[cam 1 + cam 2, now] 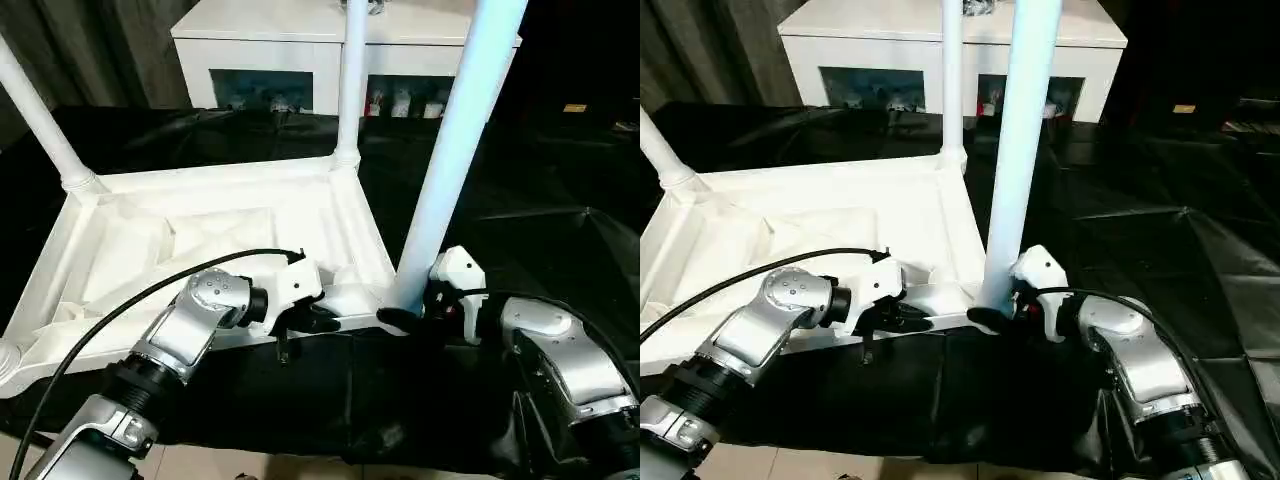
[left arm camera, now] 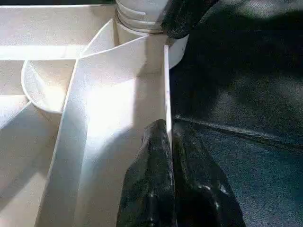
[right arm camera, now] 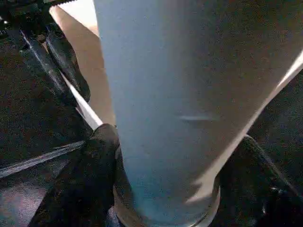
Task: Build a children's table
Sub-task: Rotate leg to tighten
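Observation:
The children's table top lies upside down on black cloth, ribbed underside up. Three white legs stand in its corner sockets: far left, far right and near right. My left gripper is shut on the thin near rim of the top, just left of the near right socket. My right gripper clasps the base of the near right leg, one black finger pressed on each side.
A white low cabinet with dark glass openings stands behind the table. Black cloth covers the surface to the right and in front. A black cable runs along my left forearm.

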Robot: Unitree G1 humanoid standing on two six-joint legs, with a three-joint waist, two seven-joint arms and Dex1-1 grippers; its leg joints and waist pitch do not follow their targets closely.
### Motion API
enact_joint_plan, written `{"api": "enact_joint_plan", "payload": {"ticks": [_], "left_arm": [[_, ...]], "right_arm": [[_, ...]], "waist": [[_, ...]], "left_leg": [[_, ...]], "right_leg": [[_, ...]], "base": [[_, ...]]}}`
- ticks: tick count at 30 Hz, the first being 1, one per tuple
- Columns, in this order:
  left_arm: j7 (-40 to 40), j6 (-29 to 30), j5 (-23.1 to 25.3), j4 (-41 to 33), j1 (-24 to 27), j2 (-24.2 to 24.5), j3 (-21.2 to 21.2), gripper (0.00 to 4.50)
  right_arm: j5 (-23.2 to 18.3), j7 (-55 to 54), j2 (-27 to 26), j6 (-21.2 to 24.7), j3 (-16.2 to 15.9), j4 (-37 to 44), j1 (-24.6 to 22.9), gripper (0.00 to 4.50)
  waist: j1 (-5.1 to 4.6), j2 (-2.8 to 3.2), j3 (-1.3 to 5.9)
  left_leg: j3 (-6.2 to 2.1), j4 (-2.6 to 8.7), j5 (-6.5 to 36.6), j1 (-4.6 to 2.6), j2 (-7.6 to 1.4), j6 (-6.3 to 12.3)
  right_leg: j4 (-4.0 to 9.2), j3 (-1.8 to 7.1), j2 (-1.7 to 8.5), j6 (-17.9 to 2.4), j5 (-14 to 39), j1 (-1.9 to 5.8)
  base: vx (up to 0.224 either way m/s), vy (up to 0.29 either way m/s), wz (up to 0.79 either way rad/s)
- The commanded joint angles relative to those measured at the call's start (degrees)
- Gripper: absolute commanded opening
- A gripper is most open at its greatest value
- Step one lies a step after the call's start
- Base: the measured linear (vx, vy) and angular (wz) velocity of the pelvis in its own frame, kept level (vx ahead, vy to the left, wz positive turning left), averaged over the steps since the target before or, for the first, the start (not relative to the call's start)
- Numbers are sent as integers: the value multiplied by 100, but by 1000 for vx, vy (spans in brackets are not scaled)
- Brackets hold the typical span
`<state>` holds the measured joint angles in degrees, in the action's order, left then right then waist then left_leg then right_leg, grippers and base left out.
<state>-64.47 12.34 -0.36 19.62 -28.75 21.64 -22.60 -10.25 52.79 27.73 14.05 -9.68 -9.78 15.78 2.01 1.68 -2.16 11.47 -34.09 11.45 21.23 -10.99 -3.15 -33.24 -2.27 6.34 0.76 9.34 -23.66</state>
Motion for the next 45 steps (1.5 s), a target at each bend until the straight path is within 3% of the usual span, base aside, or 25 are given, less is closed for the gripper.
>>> {"api": "enact_joint_plan", "payload": {"ticks": [1, 11, 14, 15, 18, 19, 20, 22, 24, 26, 29, 30, 32, 33, 35, 37, 39, 40, 41, 42, 43, 44, 45], "left_arm": [[-41, 30, 25, -69, -5, 36, -65, 0], [-19, 143, 68, -81, 35, 39, -91, 0], [720, 300, 269, 288, -141, -285, 29, 0], [1103, 374, 350, 497, -255, -468, 100, 0], [2035, 568, 394, 1044, -561, -998, 350, 0], [2591, 682, 424, 1360, -759, -1300, 470, 0], [2591, 682, 424, 1360, -759, -1300, 470, 0], [3042, 764, 451, 1609, -924, -1530, 560, 0], [3558, 683, 545, 1950, -1159, -1796, 589, 0], [3816, 499, 628, 2176, -1295, -1926, 607, 0], [3954, 258, 725, 2410, -1414, -1996, 615, 0], [3917, 202, 760, 2437, -1422, -1980, 581, 0], [3851, 178, 782, 2411, -1391, -1930, 549, 0], [3797, 148, 817, 2364, -1350, -1847, 501, 0], [3717, 90, 829, 2357, -1318, -1749, 477, 0], [3648, 54, 824, 2321, -1291, -1705, 470, 0], [3340, 9, 833, 2086, -1152, -1538, 434, 0], [3301, 16, 833, 2047, -1131, -1515, 431, 0], [3115, -27, 830, 1889, -1046, -1416, 390, 0], [2934, 24, 815, 1703, -945, -1307, 367, 0], [2823, 66, 800, 1595, -887, -1241, 352, 0], [2749, 99, 782, 1518, -845, -1191, 336, 0], [2373, 105, 710, 1260, -678, -966, 251, 0]], "right_arm": [[-52, 129, 13, 72, -59, -36, -7, 271], [179, -61, -37, 79, -172, -160, -60, 263], [347, -842, -499, 290, -115, -411, 28, 263], [370, -1199, -743, 435, -69, -497, 74, 263], [518, -2370, -1409, 737, 120, -807, 256, 262], [615, -3189, -1818, 869, 295, -1105, 434, 262], [615, -3189, -1818, 869, 295, -1105, 434, 262], [633, -3859, -2140, 917, 511, -1398, 612, 262], [413, -4902, -2660, 858, 1056, -1915, 956, 262], [461, -5265, -2842, 788, 1173, -2192, 1173, 262], [495, -5192, -2974, 675, 1198, -2388, 1394, 262], [431, -5033, -3008, 585, 1220, -2351, 1408, 262], [439, -4726, -2968, 453, 1100, -2187, 1360, 262], [574, -4548, -2856, 325, 902, -2000, 1276, 318], [699, -4510, -2747, 181, 787, -1836, 1198, 332], [630, -4449, -2719, 198, 821, -1746, 1167, 345], [616, -4053, -2386, 194, 728, -1368, 1056, 367], [629, -3978, -2325, 196, 698, -1310, 1037, 367], [603, -3695, -2114, 237, 640, -1088, 954, 367], [492, -3331, -1889, 338, 635, -842, 854, 367], [395, -3106, -1761, 421, 652, -703, 796, 367], [331, -2927, -1675, 480, 677, -595, 746, 367], [294, -2260, -1155, 443, 604, -326, 566, 367]], "waist": [[-6, -49, 362], [-16, -55, 349], [-33, -64, 322], [-69, -56, 294], [-100, -69, 277], [-114, -56, 283], [-138, -60, 272], [-171, -58, 275], [-215, -25, 271], [-235, -29, 284], [-228, -42, 312], [-216, -45, 320], [-197, -53, 327], [-191, -55, 324], [-169, -66, 324], [-259, -52, 324], [-302, -51, 347], [-276, -43, 358], [-261, -51, 377], [-238, -46, 385], [-221, -48, 401], [-215, -41, 401], [-189, -27, 404]], "left_leg": [[-43, 378, 769, -79, -166, 549], [-51, 394, 953, -85, -169, 419], [-51, 416, 1151, -91, -162, 326], [-43, 437, 1420, -95, -148, 227], [-101, 479, 1966, -155, -121, -156], [-126, 496, 2065, -146, -120, -194], [-112, 495, 2099, -137, -105, -205], [-128, 491, 2375, -191, -93, -232], [-134, 490, 2460, -186, -73, -225], [-157, 494, 2510, -195, -68, -231], [-153, 499, 2372, -135, -74, -139], [-151, 506, 2181, -94, -81, -90], [-130, 496, 2001, -82, -94, -29], [-119, 492, 1943, -79, -96, 4], [-103, 481, 1871, -77, -97, 60], [-166, 527, 1745, 67, -90, 95], [-182, 500, 1681, 45, -98, 80], [-159, 468, 1584, -9, -118, 127], [-143, 438, 1455, -28, -115, 177], [-125, 412, 1152, -20, -118, 299], [-128, 380, 773, 15, -118, 477], [-127, 370, 618, 34, -112, 571], [-115, 360, 496, 3, -122, 680]], "right_leg": [[220, 118, 107, -1621, 332, 304], [238, 119, 106, -1548, 610, 302], [286, 118, 108, -1475, 966, 285], [328, 123, 96, -1396, 1365, 243], [424, 100, 110, -1035, 2360, 223], [442, 94, 111, -916, 2448, 234], [460, 98, 102, -888, 2468, 205], [514, 78, 98, -781, 2682, 154], [548, 73, 104, -737, 2776, 130], [561, 42, 91, -692, 2790, 132], [538, 47, 99, -702, 2431, 186], [512, 57, 106, -760, 2184, 212], [478, 68, 109, -870, 1880, 220], [469, 73, 112, -929, 1828, 222], [462, 81, 109, -957, 1749, 230], [402, 43, 118, -885, 1767, 348], [414, 42, 134, -911, 1733, 334], [406, 61, 127, -1034, 1452, 289], [383, 69, 127, -1129, 1187, 296], [324, 81, 114, -1305, 692, 300], [250, 74, 106, -1448, 144, 358], [222, 70, 104, -1505, -55, 370], [210, 68, 101, -1607, -238, 355]], "base": [[0, 0, 0], [0, 0, 0], [0, 0, 0], [0, 0, 0], [-20, 4, -1], [-53, 13, -4], [-53, 13, -4], [0, 0, 0], [0, 0, 0], [0, 0, 0], [0, 0, 0], [0, 0, 0], [0, 0, 0], [0, 0, 0], [0, 0, 0], [5, -5, -9], [5, -5, -9], [57, -16, 4], [57, -16, 4], [67, -9, 8], [55, -1, -1], [55, -1, -1], [0, 0, 0]]}}
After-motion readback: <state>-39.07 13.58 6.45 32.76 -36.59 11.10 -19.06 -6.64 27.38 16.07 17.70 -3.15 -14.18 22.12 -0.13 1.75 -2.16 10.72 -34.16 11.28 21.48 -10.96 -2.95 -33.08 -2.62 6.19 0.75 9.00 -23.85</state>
